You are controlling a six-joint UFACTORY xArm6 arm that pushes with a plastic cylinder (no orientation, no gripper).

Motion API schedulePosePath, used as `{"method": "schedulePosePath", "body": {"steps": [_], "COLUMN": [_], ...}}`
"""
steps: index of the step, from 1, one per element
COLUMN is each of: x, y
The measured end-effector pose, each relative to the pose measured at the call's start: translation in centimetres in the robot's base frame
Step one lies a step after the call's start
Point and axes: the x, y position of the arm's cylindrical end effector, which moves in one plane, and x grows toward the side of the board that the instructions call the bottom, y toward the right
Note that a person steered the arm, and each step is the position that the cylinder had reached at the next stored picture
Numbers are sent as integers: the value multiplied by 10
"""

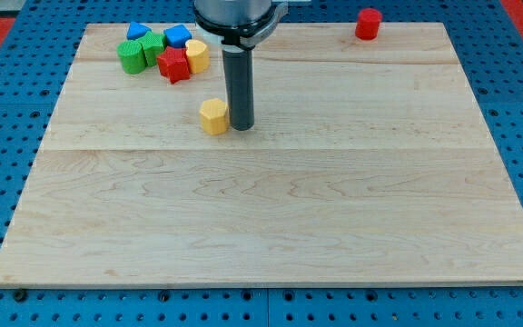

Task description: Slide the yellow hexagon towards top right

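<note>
Wooden board (271,227) lies on blue pegboard (7,109).

A straight dark rod (241,86) is showing as a smooth charcoal cylinder, even in width down its whole length, with a faint pale sheen running along its left side. My tip (241,126) is ending flat and blunt, the same dark colour as the shaft. Above the rod, a wider round collar (235,34) in black is flaring out, and over that a grey, rounded housing (234,9) is being cut off by the far edge.
</note>
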Motion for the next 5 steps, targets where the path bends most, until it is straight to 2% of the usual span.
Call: {"method": "schedulePosePath", "body": {"steps": [1, 2, 3, 4, 5], "x": [13, -41, -78, -59, -29], "y": [-64, -39, 77, 48, 126]}}
